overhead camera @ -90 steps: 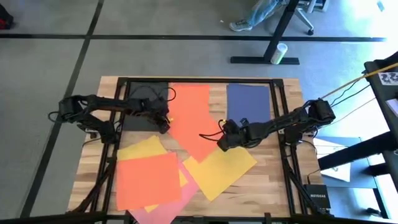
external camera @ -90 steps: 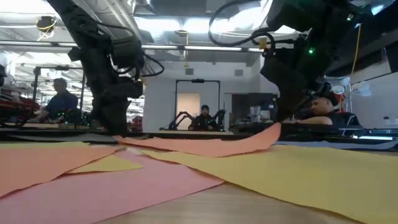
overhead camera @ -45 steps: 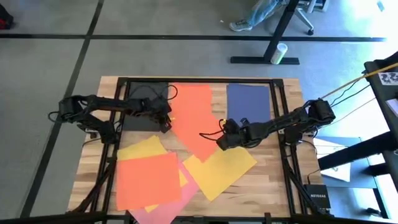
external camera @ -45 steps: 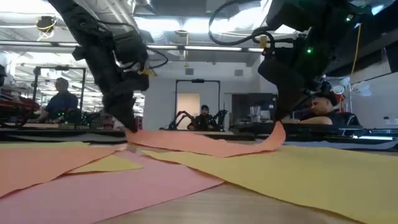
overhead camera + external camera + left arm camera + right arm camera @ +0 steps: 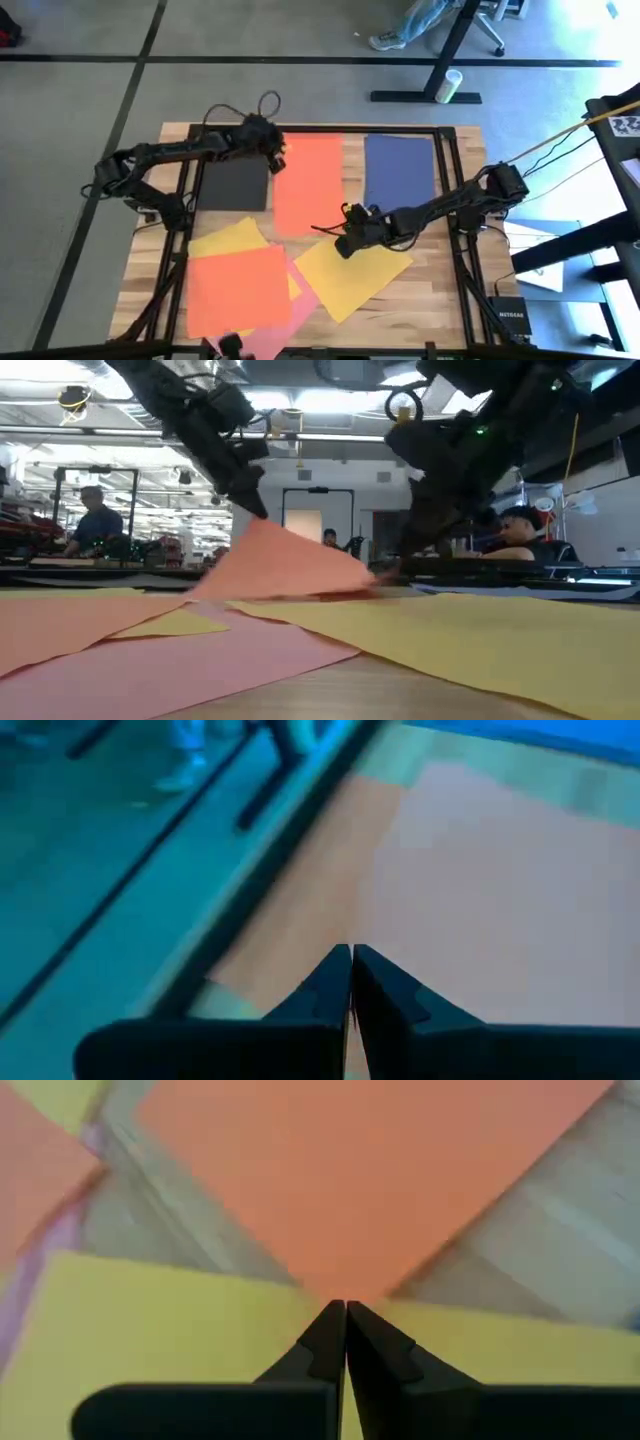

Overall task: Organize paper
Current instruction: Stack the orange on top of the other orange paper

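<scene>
So both arms are working one orange-red sheet [image 5: 308, 185] right now, the one lying along the far middle of the desk [image 5: 450, 290] between the black sheet [image 5: 234, 183] and the navy blue sheet [image 5: 398, 172]. The left gripper [image 5: 274, 150] is pinching its far corner with fingers pressed together, lifting that end up like a tent in the low view, while the right gripper [image 5: 345, 240] is clamping the near corner, also pressed tight on the paper, right where it meets the yellow sheet [image 5: 352, 275]. Progress-wise I'd say it's maybe halfway: the far row of black, orange-red and navy is looking roughly lined up side by side, but the near half is a mess, with a second orange-red sheet [image 5: 238, 290] overlapping another yellow sheet [image 5: 228, 240] and a pink sheet [image 5: 300, 312] poking out underneath. Hard to tell how much pink is buried, and it's getting cut off at the near edge.
</scene>
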Motion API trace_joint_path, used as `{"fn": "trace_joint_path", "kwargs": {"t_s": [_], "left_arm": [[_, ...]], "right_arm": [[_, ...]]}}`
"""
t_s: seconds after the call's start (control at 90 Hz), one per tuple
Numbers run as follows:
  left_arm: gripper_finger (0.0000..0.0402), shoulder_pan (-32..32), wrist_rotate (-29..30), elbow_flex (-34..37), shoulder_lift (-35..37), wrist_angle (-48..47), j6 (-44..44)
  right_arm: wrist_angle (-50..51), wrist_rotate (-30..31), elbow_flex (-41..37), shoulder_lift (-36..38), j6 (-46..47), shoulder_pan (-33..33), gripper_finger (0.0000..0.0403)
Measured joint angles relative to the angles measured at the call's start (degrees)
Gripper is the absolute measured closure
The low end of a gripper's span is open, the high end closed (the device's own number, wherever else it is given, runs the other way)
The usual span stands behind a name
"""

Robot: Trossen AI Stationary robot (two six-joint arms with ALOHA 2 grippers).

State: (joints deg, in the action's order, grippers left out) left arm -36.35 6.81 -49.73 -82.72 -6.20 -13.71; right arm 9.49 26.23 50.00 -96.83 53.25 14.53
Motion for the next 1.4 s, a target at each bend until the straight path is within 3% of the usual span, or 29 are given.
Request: {"fn": "trace_joint_path", "kwargs": {"t_s": [0.322, 0.578, 0.878, 1.022, 1.2, 1.256, 1.4], "left_arm": [[0.0401, -7.71, -8.18, -0.33, -5.65, 4.39, -2.38], [0.0401, -5.48, -8.18, -0.33, -10.81, 12.34, 0.85], [0.0401, -5.70, -5.22, -1.00, -11.26, 23.71, 1.08], [0.0401, -6.61, -5.84, -2.14, -9.76, 14.63, 2.68], [0.0401, -1.73, -18.73, -2.23, -5.75, -8.76, 5.00], [0.0401, 1.78, -20.12, -2.20, -5.55, -14.06, 5.75], [0.0401, 12.22, -16.57, -0.09, -6.83, -11.98, 8.21]], "right_arm": [[-1.31, 1.37, -0.07, -2.61, 0.56, -4.71, 0.0403], [-3.34, 4.69, -0.04, -2.76, 0.43, -5.27, 0.0403], [-7.78, 2.17, 0.00, -2.76, -4.02, -7.31, 0.0403], [-7.81, 1.66, 0.00, -2.76, -4.06, -7.53, 0.0403], [-2.79, 0.21, -0.02, -2.76, -4.20, -7.05, 0.0403], [-0.83, 0.11, -0.02, -2.76, -4.20, -7.37, 0.0403], [0.32, -0.46, -0.04, -2.76, -5.50, -9.62, 0.0403]]}}
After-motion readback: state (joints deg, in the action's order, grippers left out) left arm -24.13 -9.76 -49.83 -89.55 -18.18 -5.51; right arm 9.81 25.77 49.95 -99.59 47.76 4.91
